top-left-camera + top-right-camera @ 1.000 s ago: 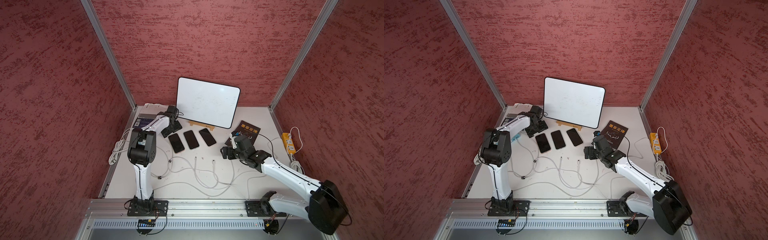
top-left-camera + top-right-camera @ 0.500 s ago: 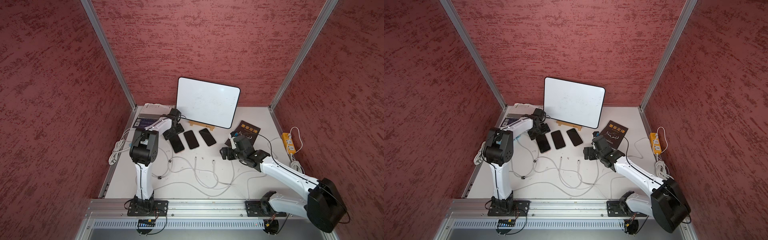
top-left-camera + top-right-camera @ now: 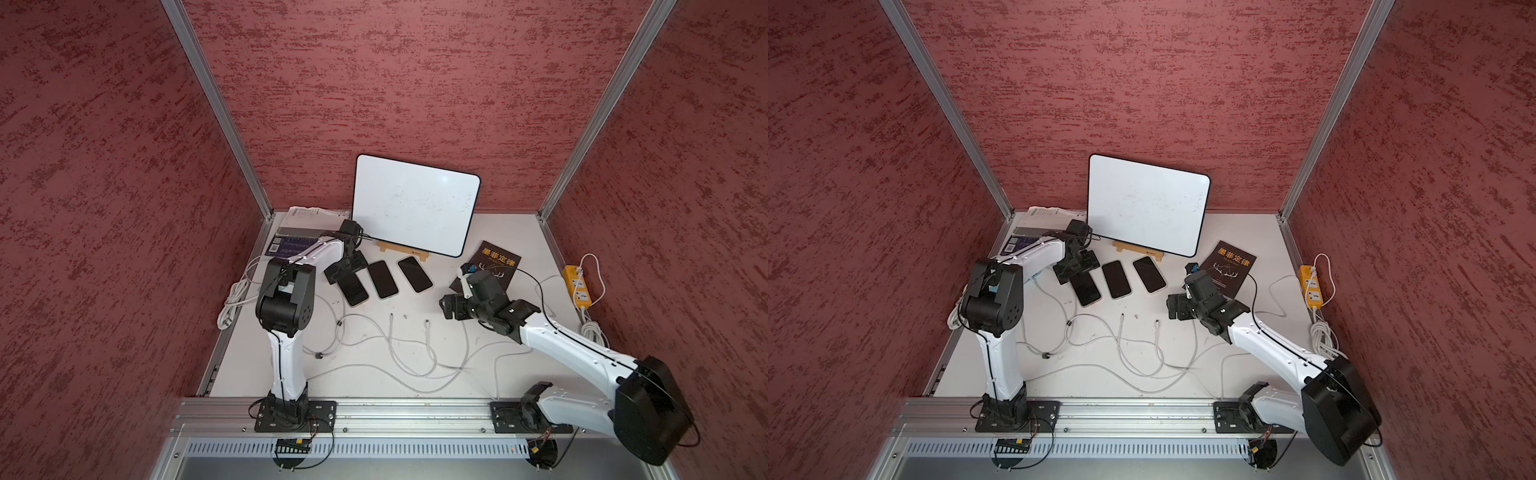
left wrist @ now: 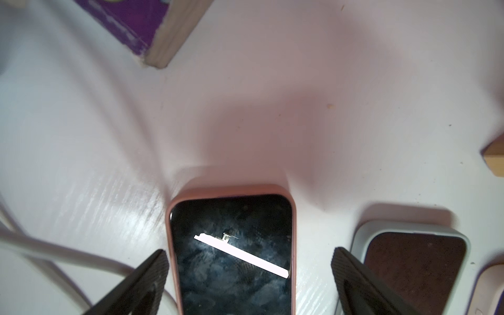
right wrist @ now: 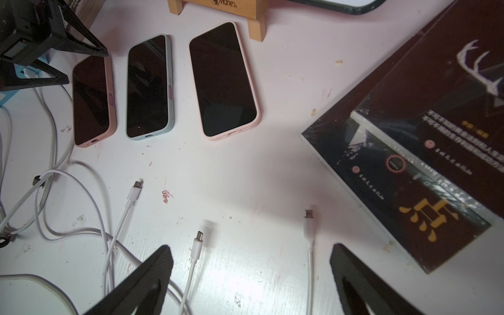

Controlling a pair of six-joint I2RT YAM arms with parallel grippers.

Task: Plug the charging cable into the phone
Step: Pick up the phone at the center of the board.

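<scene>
White tabletop (image 3: 511, 237), red walls, whiteboard (image 3: 415, 203) propped at the back. Three dark-screened phones lie flat in a row just in front of the whiteboard; none has a cable in it.

My left gripper (image 4: 249, 259) is low over the salmon-cased phone (image 4: 231, 245), the one in front of the whiteboard's left corner. Its jaws are spread wide, one finger on either side of the case, not clamping it. I cannot tell whether one finger brushes the case.

My right gripper (image 5: 251, 257) hangs released and empty, farther out from the whiteboard than the phones, low over loose white cable ends. The charging cable (image 5: 309, 218) lies on the table, plug pointing toward the whiteboard. A second plug (image 5: 200, 235) sits between the same jaws, a third (image 5: 137, 186) off to the side.

I reckon this is the approach step: phone about to be steadied, cable not yet picked. Next I must settle on one plug, close on its white housing, and line it up with the port in the phone's edge facing away from the whiteboard.
</scene>
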